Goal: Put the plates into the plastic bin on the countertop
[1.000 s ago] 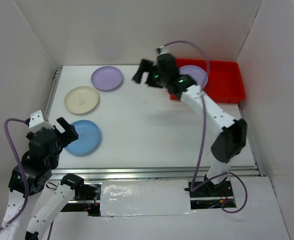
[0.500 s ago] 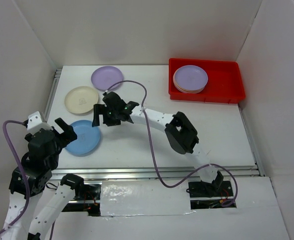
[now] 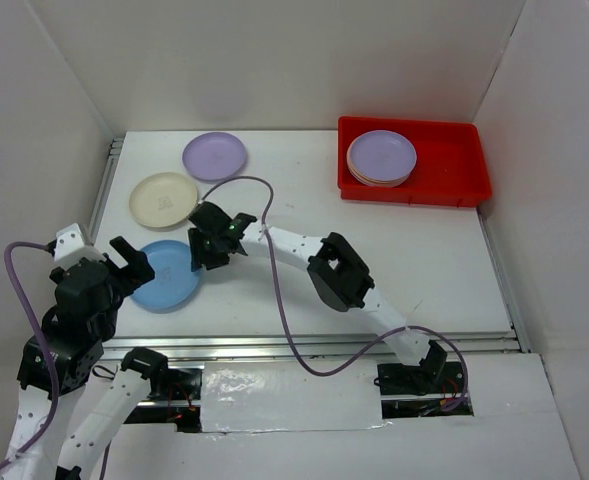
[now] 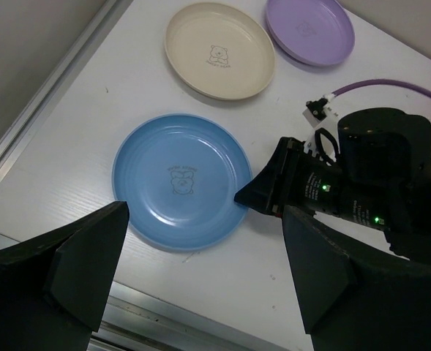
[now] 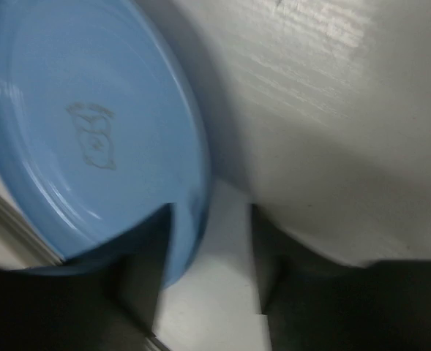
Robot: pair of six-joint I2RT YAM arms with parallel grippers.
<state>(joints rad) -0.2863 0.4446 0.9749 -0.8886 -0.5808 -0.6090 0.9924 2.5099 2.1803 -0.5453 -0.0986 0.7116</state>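
Observation:
A blue plate (image 3: 164, 275) (image 4: 178, 179) (image 5: 76, 131) lies flat on the white countertop (image 3: 394, 260) at the near left. My right gripper (image 3: 204, 258) (image 5: 211, 248) reaches across to the plate's right edge. Its jaws straddle the rim, one finger over the plate's inside and the other out on the countertop, with a gap still showing, but they are closing. My left gripper (image 3: 134, 258) (image 4: 208, 292) hovers wide open just left of the blue plate, holding nothing. A cream plate (image 3: 164, 199) and a purple plate (image 3: 214, 156) lie farther back. The red plastic bin (image 3: 454, 165) holds a stack topped by a purple plate (image 3: 381, 157).
The right arm (image 3: 339, 275) stretches diagonally over the middle of the countertop, its purple cable (image 3: 274, 300) looping above the surface. A metal rail (image 3: 104, 190) runs along the left edge, and white walls close in on both sides and at the back.
My right gripper has swung from the red bin across to the blue plate's right edge, dropped low, and narrowed its jaws around the rim. The left arm has not moved.

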